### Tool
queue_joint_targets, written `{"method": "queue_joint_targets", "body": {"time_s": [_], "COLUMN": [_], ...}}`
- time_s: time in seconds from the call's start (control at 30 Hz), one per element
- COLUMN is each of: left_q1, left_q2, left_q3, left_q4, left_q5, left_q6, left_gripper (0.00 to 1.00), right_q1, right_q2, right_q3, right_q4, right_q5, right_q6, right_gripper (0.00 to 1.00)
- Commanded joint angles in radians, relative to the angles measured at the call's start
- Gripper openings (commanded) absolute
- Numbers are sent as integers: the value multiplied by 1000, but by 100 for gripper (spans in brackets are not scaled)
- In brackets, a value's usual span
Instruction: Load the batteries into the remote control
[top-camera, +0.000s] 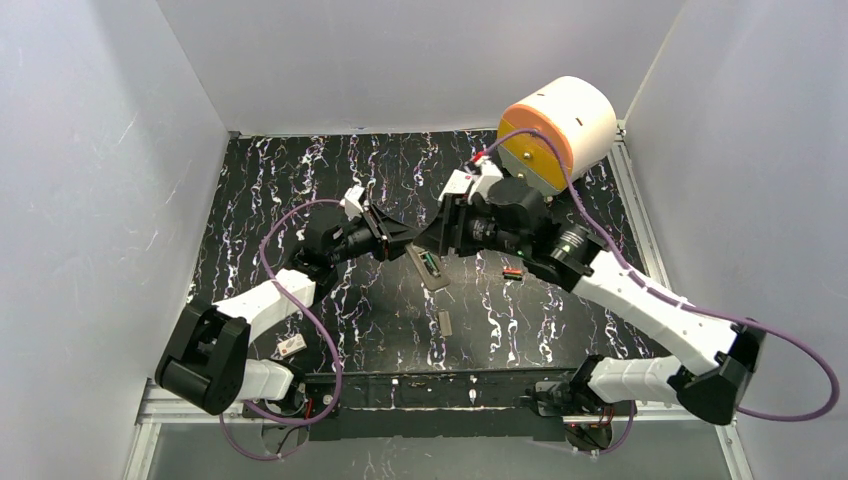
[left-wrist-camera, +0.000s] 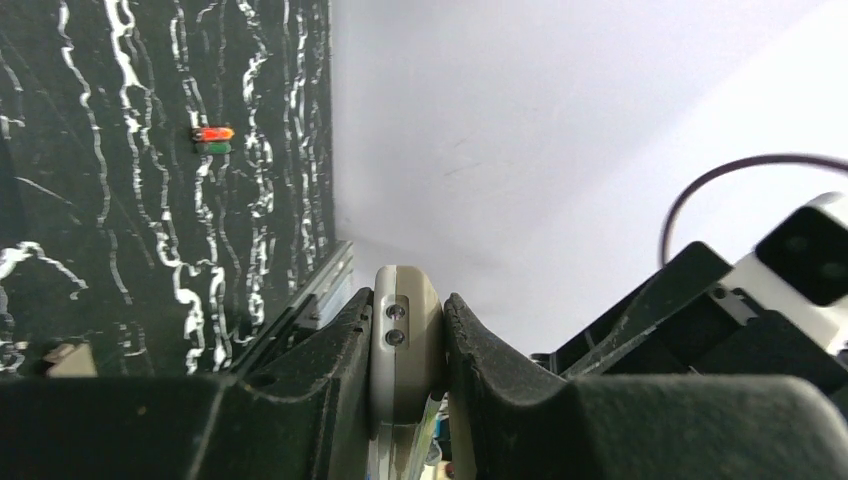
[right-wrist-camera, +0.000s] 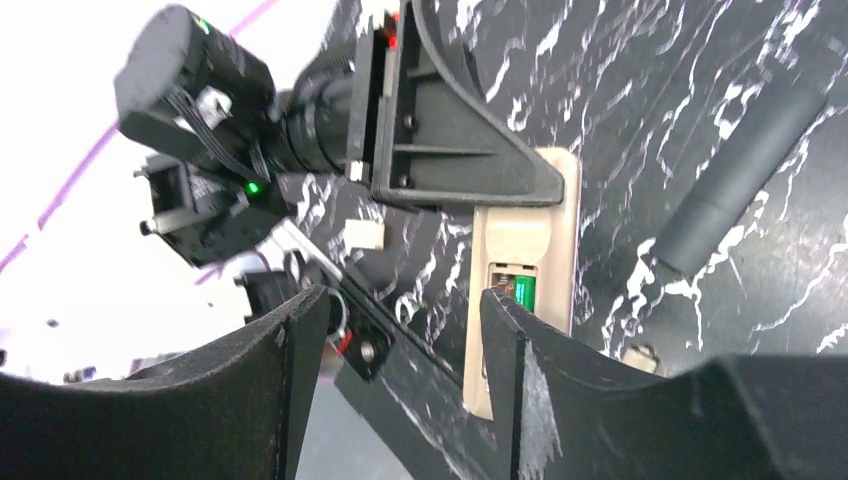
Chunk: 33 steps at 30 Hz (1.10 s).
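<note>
The remote control (top-camera: 432, 268) hangs over the middle of the table with its beige back up. My left gripper (top-camera: 398, 240) is shut on its end; in the left wrist view both fingers press the remote control's (left-wrist-camera: 405, 340) sides. The bay stands open in the right wrist view, with a green battery (right-wrist-camera: 523, 292) inside the remote control (right-wrist-camera: 555, 240). My right gripper (right-wrist-camera: 400, 340) is open and holds nothing, its right finger (right-wrist-camera: 520, 380) just beside the bay. A loose red battery and a loose green one lie on the table to the right, also seen as the batteries (left-wrist-camera: 214, 140) from the left wrist.
A small grey cover piece (top-camera: 445, 322) lies nearer the front. A white box with a red mark (top-camera: 291, 347) sits by the left arm's base. A big orange and white drum (top-camera: 560, 120) stands at the back right. A dark grey cylinder (right-wrist-camera: 740, 170) lies by the remote.
</note>
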Motion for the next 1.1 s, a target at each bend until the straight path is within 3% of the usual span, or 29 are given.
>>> {"method": "queue_joint_targets", "body": {"time_s": [0.0, 0.03, 0.17, 0.47, 0.63, 1.07], "left_q1": [-4, -5, -8, -21, -26, -34], "left_q2": [-62, -64, -34, -2, 2, 34], "left_q3": [28, 26, 57, 118, 105, 85], "left_q4": [101, 151, 295, 348, 383, 447], "left_q5": [-63, -93, -167, -212, -237, -222], "left_q6": [-167, -214, -368, -453, -484, -512], "left_gripper": [0, 0, 0, 0, 0, 0], "right_q1": [2, 3, 3, 4, 4, 2], "right_q2": [-118, -148, -278, -356, -377, -327], "right_q3": [-96, -136, -240, -366, -493, -523], "right_q4": [257, 296, 513, 616, 792, 906], "right_q5": [169, 198, 295, 333, 301, 272], "right_q6": [105, 137, 181, 333, 456, 534], "right_gripper": [71, 80, 90, 99, 99, 88]}}
